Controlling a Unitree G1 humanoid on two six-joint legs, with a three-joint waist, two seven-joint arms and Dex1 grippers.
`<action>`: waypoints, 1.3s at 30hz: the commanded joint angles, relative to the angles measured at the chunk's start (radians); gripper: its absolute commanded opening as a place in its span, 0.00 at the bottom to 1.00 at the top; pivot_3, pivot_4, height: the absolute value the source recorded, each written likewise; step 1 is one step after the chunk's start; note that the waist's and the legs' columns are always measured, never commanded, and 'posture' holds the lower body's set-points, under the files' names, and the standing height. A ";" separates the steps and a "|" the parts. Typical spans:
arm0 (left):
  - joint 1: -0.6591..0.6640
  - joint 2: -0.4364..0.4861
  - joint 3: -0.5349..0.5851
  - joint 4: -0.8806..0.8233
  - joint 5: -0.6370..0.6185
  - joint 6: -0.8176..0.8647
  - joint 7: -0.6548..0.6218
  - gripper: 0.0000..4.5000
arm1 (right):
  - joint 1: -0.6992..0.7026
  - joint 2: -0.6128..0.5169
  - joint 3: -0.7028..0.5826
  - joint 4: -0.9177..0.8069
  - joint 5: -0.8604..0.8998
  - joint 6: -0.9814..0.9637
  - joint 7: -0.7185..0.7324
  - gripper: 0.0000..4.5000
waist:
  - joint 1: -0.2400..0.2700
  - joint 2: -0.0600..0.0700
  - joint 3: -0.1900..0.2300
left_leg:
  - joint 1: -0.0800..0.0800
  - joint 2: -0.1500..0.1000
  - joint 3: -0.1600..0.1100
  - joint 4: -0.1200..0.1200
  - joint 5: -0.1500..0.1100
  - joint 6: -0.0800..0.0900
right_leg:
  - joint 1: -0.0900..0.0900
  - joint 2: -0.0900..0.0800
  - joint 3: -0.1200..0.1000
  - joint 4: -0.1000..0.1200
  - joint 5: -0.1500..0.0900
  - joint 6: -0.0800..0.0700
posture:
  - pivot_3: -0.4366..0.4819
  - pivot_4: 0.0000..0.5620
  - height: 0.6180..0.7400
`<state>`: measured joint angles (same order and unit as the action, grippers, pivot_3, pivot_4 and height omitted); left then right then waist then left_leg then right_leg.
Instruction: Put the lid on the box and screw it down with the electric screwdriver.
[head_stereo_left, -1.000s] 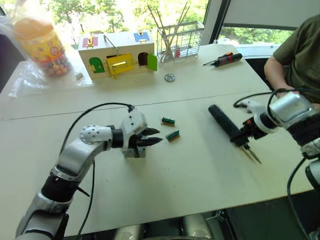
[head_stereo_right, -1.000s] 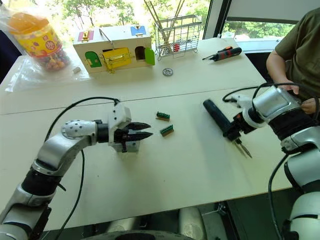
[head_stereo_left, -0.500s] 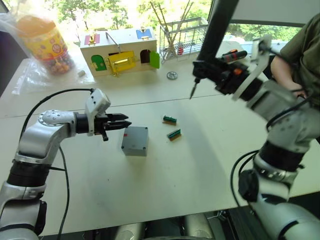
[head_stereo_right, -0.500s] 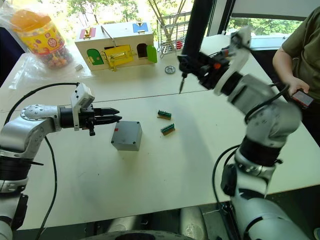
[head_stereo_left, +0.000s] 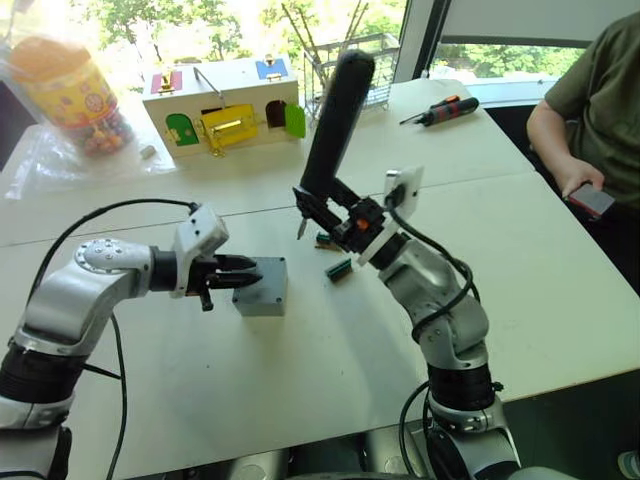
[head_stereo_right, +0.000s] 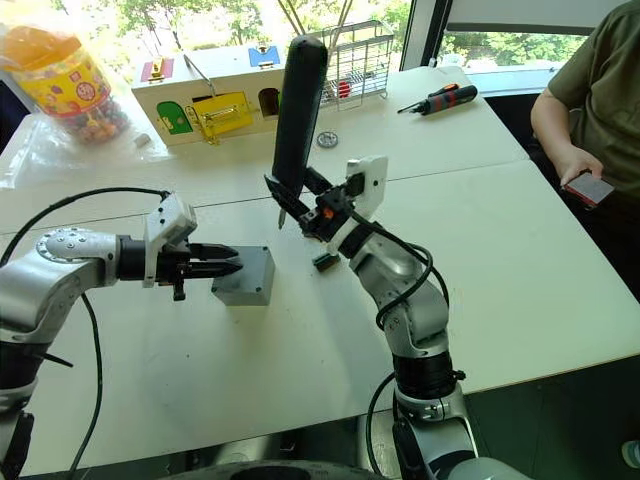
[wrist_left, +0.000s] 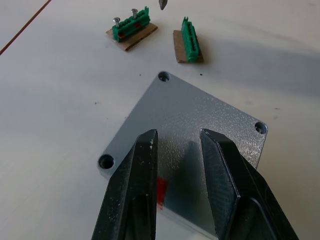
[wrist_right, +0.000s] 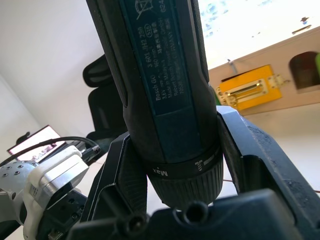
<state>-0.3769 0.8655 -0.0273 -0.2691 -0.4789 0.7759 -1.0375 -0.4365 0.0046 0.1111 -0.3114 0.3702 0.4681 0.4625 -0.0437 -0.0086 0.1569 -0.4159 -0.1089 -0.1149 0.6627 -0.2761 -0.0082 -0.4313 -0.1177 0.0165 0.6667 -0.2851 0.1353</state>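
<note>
Left end effector (head_stereo_left: 245, 279): seen at left centre of the left eye view, fingers slightly spread and gripping nothing, laid just over the near edge of the lid, apparently to steady it.
Lid (wrist_left: 186, 131): seated flat on the box, three empty corner screw holes visible; no screws are seen driven yet.
Box (head_stereo_left: 262, 287): placed on the tabletop (head_stereo_left: 300, 380) at centre left, closed by the lid, a red mark shown on its near side.
Green screw holders (wrist_left: 132, 23): two are laid just beyond the box, screws kept upright in one for pickup.
Electric screwdriver (head_stereo_left: 336, 110): held tilted near upright at upper centre, bit pointed down above the holders.
Right end effector (head_stereo_left: 335, 213): clamped round the screwdriver's lower collar.
</note>
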 joint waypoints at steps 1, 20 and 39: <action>0.009 0.000 0.009 -0.019 0.005 -0.016 0.015 0.30 | -0.005 0.018 0.041 -0.032 0.016 -0.059 0.025 0.39 | 0.000 0.000 0.000 | 0.000 0.000 0.000 0.000 0.000 0.000 | 0.000 0.000 0.000 0.000 0.000 0.000 | 0.48 0.27 1.00; 0.057 0.000 -0.031 -0.035 0.034 -0.048 0.012 0.30 | 0.031 0.004 0.081 0.023 -0.013 -0.113 0.003 0.39 | 0.002 0.000 0.000 | 0.006 0.000 0.000 -0.001 0.000 0.000 | 0.005 0.000 0.000 -0.001 0.000 0.000 | 0.48 0.27 1.00; 0.063 -0.012 -0.048 -0.016 0.054 -0.074 0.022 0.30 | 0.006 -0.048 0.187 0.126 -0.122 -0.096 0.026 0.39 | 0.001 0.001 -0.001 | 0.008 0.000 0.000 -0.001 0.000 0.000 | 0.006 0.000 0.001 -0.001 0.000 0.000 | 0.48 0.27 1.00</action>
<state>-0.3276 0.8491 -0.0483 -0.2948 -0.4451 0.6923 -1.0186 -0.4241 -0.0372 0.2702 -0.1990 0.2723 0.3479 0.4822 -0.0424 -0.0074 0.1555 -0.4075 -0.1087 -0.1147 0.6614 -0.2763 -0.0082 -0.4249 -0.1174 0.0171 0.6661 -0.2852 0.1352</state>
